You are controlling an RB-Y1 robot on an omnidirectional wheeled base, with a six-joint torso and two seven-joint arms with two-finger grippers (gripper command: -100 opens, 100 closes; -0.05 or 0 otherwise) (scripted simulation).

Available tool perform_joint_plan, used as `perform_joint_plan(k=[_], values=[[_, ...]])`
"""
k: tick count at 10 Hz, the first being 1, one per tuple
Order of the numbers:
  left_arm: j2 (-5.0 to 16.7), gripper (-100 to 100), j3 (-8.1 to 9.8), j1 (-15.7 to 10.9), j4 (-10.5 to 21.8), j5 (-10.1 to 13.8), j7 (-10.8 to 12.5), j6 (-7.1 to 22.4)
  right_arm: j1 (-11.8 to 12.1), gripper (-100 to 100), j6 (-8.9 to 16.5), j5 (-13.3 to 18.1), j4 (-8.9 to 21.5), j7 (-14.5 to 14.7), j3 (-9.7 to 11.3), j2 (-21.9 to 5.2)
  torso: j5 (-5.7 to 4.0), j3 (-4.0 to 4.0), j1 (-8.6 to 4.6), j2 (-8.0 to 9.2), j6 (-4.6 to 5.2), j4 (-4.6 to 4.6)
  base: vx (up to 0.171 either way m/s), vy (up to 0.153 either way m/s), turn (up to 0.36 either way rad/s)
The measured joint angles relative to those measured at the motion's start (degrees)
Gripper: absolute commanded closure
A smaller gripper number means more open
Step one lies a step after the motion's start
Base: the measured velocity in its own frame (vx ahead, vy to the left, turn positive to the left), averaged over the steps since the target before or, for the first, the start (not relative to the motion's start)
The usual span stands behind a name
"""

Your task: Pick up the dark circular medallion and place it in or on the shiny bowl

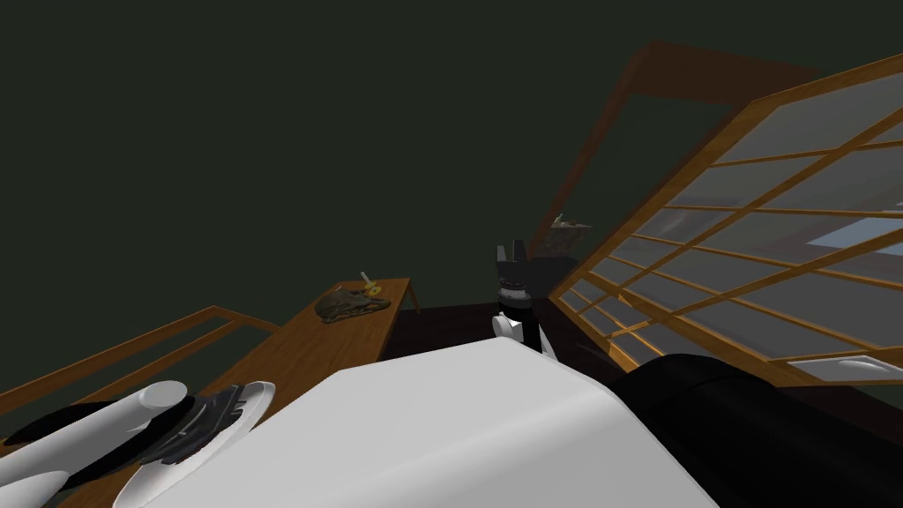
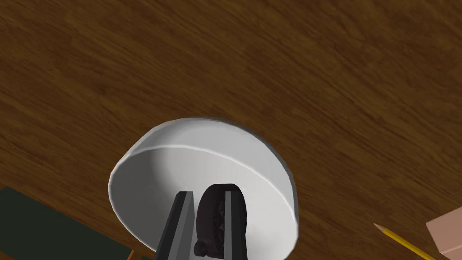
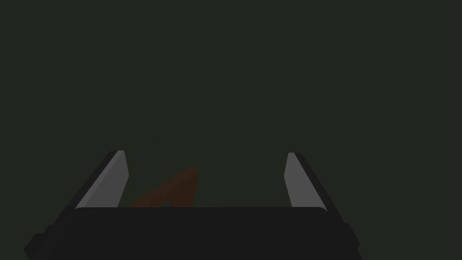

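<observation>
The left claw (image 2: 208, 194) is clamped narrow on the dark circular medallion (image 2: 212, 216), its two blades pressing the disc's flat faces, and the disc stands on edge between them. It hangs right inside the outline of the shiny white-grey round bowl (image 2: 180, 153), over the hollow and toward the near wall. Whether its lower edge touches the bowl's inside, I can't tell from here. The bowl sits on the brown wooden tabletop (image 2: 270, 67). Off to one side of it lie a yellow pencil (image 2: 401, 241) and a pale pinkish block (image 2: 446, 234), close to each other and well apart from the bowl. Down at the far end of the tabletop there's a crumpled dark olive lump (image 1: 351, 304) with something small and yellow beside it. The right claw (image 3: 205, 153) is held up in front of the chest, blades spread wide, nothing between them.
</observation>
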Motion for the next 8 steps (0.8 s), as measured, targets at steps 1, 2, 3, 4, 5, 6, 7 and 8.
perform_joint_plan(k=[1, 2, 3, 4, 5, 6, 7, 8], values=[[0.71, 100, 0.26, -0.81, 1.98, 0.19, -1.07, -0.49, 0.0, 0, 0.0, 0.0, 0.0, 0.0, 0.0, 0.0, 0.07, 0.0, 0.06, 0.0, 0.02, 0.0, -0.008, 0.12, -0.021], [1.2, 100, 0.92, -0.18, 2.04, 0.27, -1.68, -0.88, 0.0, 0, 0.0, 0.0, 0.0, 0.0, 0.0, 0.0, 0.05, -0.01, 0.16, -0.03, 0.01, 0.01, -0.013, 0.113, -0.02], [2.15, 100, 1.37, -1.03, 4.31, 0.53, -3.05, -1.56, 0.0, 0, 0.0, 0.0, 0.0, 0.0, 0.0, 0.0, 0.07, -0.01, 0.15, -0.03, 0.03, 0.01, -0.027, 0.111, -0.031], [2.59, 100, 2.46, 0.89, 2.09, 0.52, -2.87, -1.42, 0.0, 0, 0.0, 0.0, 0.0, 0.0, 0.0, 0.0, 0.04, 0.03, 0.12, 0.03, 0.0, 0.04, -0.028, 0.086, -0.007], [3.41, 100, 2.91, 0.53, 3.14, 0.78, -3.48, -1.5, 0.0, 0, 0.0, 0.0, 0.0, 0.0, 0.0, 0.0, 0.07, 0.04, 0.03, 0.04, 0.02, 0.04, -0.012, 0.035, 0.0], [3.58, -100, 2.96, 0.44, 3.39, 0.8, -3.77, -1.62, 0.0, 0, 0.0, 0.0, 0.0, 0.0, 0.0, 0.0, 0.09, 0.01, -0.16, -0.01, 0.04, 0.03, -0.003, 0.009, 0.0], [3.57, -100, 2.96, 0.45, 3.36, 0.79, -3.75, -1.62, 0.0, 0, 0.0, 0.0, 0.0, 0.0, 0.01, 0.01, 0.06, -0.01, -0.28, -0.05, 0.05, 0.02, 0.0, 0.0, 0.0], [3.57, -100, 2.96, 0.45, 3.37, 0.79, -3.75, -1.62, 0.0, 0, 0.0, 0.0, 0.0, 0.0, 0.01, 0.01, 0.05, -0.02, -0.32, -0.07, 0.05, 0.02, 0.0, 0.0, 0.0]])
